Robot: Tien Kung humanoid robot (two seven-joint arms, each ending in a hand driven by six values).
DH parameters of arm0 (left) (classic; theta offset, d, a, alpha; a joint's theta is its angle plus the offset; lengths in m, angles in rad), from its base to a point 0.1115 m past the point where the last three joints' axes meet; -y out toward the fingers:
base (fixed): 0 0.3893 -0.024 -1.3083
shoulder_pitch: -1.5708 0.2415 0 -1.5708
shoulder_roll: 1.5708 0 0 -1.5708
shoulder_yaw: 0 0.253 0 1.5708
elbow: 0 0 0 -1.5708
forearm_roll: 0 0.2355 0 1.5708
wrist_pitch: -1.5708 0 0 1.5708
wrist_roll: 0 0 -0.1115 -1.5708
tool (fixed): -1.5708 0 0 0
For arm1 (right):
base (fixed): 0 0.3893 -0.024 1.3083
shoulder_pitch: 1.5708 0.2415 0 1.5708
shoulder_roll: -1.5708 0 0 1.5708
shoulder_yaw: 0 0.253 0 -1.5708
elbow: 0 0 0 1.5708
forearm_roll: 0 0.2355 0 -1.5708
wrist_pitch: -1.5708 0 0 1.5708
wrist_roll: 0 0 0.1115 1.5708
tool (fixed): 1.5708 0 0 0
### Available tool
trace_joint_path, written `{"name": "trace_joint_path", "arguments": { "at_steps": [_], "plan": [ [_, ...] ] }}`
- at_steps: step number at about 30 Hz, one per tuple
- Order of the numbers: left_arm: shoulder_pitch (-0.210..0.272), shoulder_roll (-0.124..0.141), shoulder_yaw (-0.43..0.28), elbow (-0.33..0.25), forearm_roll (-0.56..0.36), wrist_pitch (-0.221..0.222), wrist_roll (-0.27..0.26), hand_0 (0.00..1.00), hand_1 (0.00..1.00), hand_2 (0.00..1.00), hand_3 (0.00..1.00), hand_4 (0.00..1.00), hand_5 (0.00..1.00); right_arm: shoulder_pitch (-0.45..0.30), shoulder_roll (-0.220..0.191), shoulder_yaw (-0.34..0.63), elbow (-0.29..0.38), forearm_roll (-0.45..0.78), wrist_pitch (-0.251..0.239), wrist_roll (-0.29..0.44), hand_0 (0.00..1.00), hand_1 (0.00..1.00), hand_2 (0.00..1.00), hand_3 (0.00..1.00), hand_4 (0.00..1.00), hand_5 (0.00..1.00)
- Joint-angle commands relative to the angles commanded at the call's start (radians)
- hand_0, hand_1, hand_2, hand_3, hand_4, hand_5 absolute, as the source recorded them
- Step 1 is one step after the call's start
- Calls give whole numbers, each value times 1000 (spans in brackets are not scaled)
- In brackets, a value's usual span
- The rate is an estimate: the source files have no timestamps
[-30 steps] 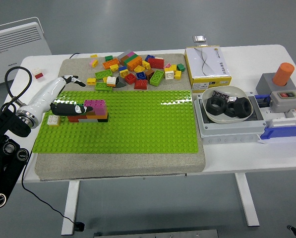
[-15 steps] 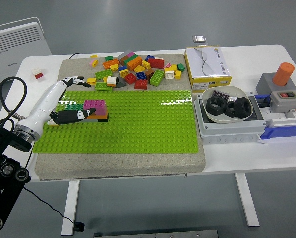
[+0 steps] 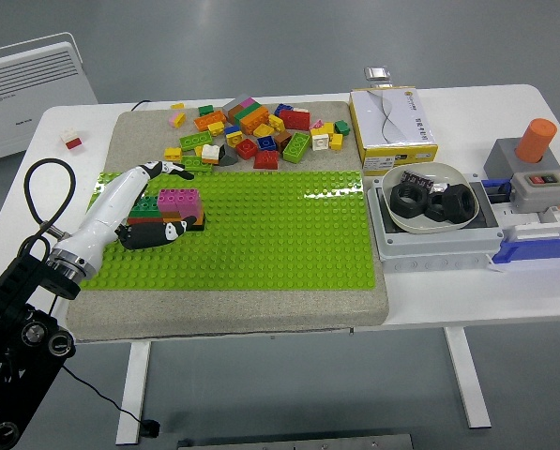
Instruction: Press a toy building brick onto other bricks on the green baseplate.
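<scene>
On the left part of the green baseplate, the robot's left hand lies against a small stack of bricks topped by a pink brick, its black fingers loosely stretched toward the stack and gripping nothing. Loose bricks lie heaped behind the plate on the grey surface under it.

1. The left robot hand covers the lower left bricks of the brick stack.
2. The white radiator is cut off at the left edge.
3. Print on the yellow box is too small to read.
</scene>
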State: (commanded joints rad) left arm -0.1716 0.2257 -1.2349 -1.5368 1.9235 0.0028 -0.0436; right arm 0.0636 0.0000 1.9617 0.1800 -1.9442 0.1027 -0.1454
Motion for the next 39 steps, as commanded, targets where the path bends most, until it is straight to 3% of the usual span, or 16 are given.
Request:
{"name": "trace_joint_path", "arguments": {
  "at_steps": [13, 39],
  "plan": [
    [1, 10, -20, 5, 4, 7, -8, 894, 832, 794, 692, 821, 125, -20, 0, -1, 0, 20, -20, -17, 705, 717, 776, 818, 804, 998],
    [18, 32, -47, 21, -3, 4, -9, 891, 829, 792, 691, 822, 130, -40, 0, 50, 0, -73, -44, -24, 711, 691, 758, 809, 800, 998]
  ]
}}
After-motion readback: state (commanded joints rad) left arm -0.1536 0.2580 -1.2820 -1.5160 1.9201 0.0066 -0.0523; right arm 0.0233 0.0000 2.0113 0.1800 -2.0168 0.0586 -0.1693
